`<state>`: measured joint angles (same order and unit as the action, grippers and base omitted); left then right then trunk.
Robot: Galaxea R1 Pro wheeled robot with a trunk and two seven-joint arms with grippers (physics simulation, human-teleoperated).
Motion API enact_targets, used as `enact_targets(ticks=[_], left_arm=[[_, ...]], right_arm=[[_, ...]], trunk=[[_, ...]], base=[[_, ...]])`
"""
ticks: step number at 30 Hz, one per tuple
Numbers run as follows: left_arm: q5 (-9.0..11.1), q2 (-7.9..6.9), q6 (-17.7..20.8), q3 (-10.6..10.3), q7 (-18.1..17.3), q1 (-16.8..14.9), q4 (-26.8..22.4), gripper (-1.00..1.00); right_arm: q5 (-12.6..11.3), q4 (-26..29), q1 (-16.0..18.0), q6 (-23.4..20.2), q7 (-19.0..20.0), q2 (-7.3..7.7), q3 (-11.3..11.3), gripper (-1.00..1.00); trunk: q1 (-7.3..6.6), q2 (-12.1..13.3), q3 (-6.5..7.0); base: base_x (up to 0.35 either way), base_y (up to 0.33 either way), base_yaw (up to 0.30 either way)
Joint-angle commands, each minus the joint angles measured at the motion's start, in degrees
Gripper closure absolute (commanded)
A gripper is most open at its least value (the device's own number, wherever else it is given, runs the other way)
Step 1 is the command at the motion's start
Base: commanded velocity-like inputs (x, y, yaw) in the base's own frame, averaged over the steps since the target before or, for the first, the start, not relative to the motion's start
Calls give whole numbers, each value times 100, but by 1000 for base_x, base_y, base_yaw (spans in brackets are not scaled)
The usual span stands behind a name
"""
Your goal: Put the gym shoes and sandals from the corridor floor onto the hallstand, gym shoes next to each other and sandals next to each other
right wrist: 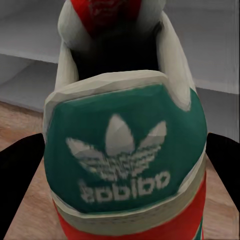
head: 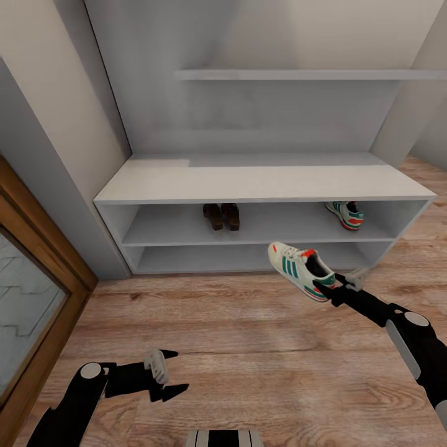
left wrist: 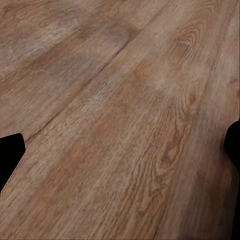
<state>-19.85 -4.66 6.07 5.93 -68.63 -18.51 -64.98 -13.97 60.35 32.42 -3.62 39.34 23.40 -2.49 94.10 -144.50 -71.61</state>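
Three of four shoes are already on the rack (head: 261, 184), so it's nearly done imo. Nearest, the left hand (head: 166, 374) hangs spread and empty over the floor (head: 248, 347). The right hand (head: 328, 287) is pinching one sneaker (head: 298, 266) by the heel, in the air just in front of the rack. On the upper shelf: two sandals (head: 221, 216) side by side, one sneaker (head: 346, 215) far right; the held one should go beside it

— What carries the shoes?
— The light-grey hallstand (head: 261, 183). On its upper shelf, two brown sandals (head: 221, 216) sit side by side left of centre, and one gym shoe (head: 345, 215) lies toward three o'clock.
— And the flat top?
— Bare. The rack stands on the wood floor (head: 248, 335).
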Motion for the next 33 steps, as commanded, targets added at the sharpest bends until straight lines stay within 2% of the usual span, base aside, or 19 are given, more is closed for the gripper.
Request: enact_targets(ticks=[1, 7, 19, 25, 33], left_arm=[[0, 1, -2, 0, 0, 0, 0, -100], [35, 73, -121, 1, 31, 3, 8, -100], [52, 103, -181, 11, 70, 5, 17, -100], [60, 105, -190, 12, 87, 5, 20, -100], [60, 105, -193, 13, 89, 5, 20, -100]], right_arm=[[-3, 0, 0, -1, 0, 0, 1, 100], [0, -2, -5, -5, -518, -8, 0, 100], [-1, 13, -4, -100, -1413, -36, -1, 100], [14, 17, 4, -161, -2106, -200, 55, 100], [18, 19, 28, -232, -2611, -332, 308, 100]], trunk=[[0, 0, 0], [0, 0, 0], [0, 0, 0], [0, 0, 0], [0, 0, 0]], base=[[0, 0, 0], [0, 0, 0], [0, 0, 0], [0, 0, 0], [0, 0, 0]])
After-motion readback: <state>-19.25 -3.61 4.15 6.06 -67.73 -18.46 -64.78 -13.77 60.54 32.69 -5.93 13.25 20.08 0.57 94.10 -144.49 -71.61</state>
